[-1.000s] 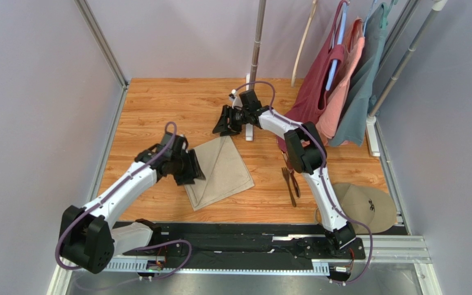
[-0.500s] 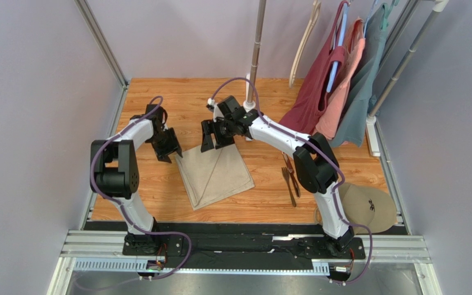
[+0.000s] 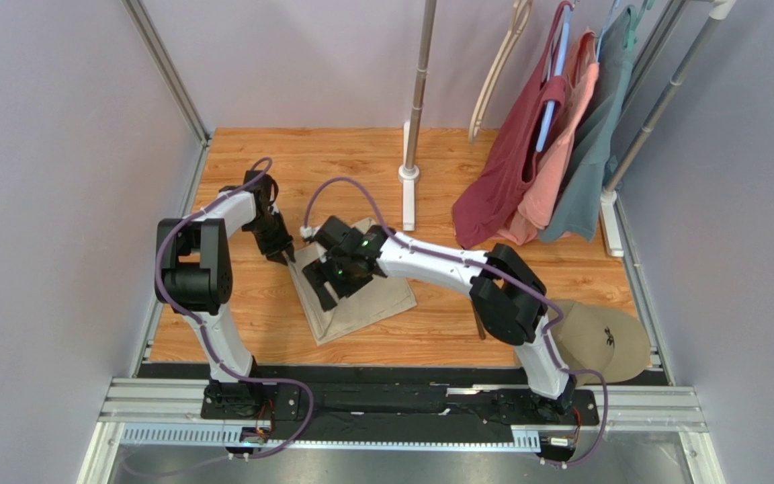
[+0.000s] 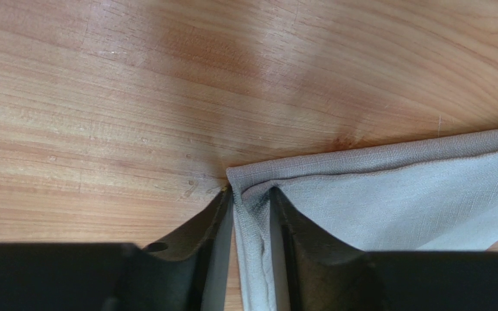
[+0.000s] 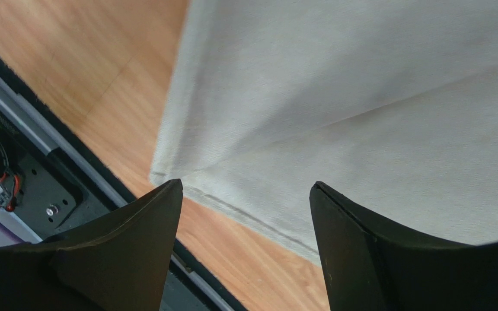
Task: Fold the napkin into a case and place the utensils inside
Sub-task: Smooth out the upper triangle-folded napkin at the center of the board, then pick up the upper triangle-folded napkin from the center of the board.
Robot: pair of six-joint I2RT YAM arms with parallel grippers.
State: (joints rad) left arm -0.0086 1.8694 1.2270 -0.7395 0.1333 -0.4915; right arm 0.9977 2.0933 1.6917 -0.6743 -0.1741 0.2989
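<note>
The beige-tan napkin (image 3: 361,292) lies flat on the wooden table, with a diagonal crease across it. My left gripper (image 3: 286,252) is at the cloth's far left corner. In the left wrist view the left gripper (image 4: 251,191) is shut on that corner of the napkin (image 4: 394,194), with a pinched ridge of cloth between its fingers. My right gripper (image 3: 332,282) hovers over the left part of the cloth. In the right wrist view the right gripper (image 5: 245,188) stands wide open above the napkin's (image 5: 362,97) near edge, holding nothing. The utensils are almost wholly hidden under the right arm's elbow.
A tan cap (image 3: 598,341) lies at the near right. Maroon, salmon and grey-teal garments (image 3: 547,151) hang from a rack at the far right. A pole stand (image 3: 408,176) rises at the far middle. A black rail (image 5: 11,188) runs along the near edge.
The left gripper reached the napkin's far left corner and closed on it. The right arm swung from the far middle down over the napkin's left part, its jaws opening wider.
</note>
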